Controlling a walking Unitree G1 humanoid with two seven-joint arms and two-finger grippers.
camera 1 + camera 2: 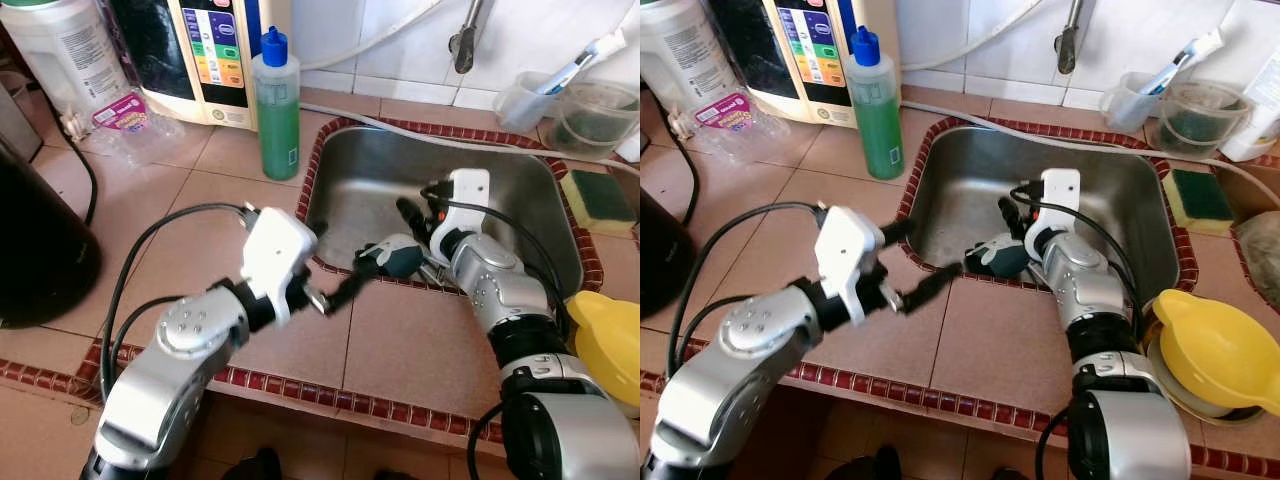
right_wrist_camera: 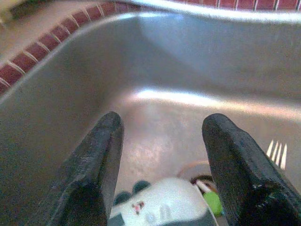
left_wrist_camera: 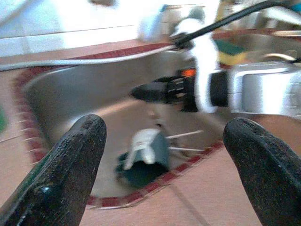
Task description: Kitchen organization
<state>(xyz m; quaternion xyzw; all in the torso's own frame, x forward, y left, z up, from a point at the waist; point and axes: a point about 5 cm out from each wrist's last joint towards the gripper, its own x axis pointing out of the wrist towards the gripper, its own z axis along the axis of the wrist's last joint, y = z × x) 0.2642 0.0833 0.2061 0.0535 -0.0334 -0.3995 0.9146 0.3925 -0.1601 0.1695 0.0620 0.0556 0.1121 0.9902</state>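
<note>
Little of the tidying looks done: a teal and white object point(image 1: 392, 258) lies in the sink point(image 1: 350, 160) against its front edge, with a fork point(image 2: 277, 153) on the sink floor. The right end effector point(image 2: 162, 155) hangs spread above that object, holding nothing. The left end effector point(image 3: 164, 160), spread and empty, hovers over the tabletop point(image 1: 390, 340) near the sink's front-left corner.

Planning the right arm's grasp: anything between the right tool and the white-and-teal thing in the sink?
Nothing visible. The right tool hangs open inside the sink, just above the white-and-teal item, with a green-and-white item right beside it. A fork lies off to one side, clear of the path.
</note>
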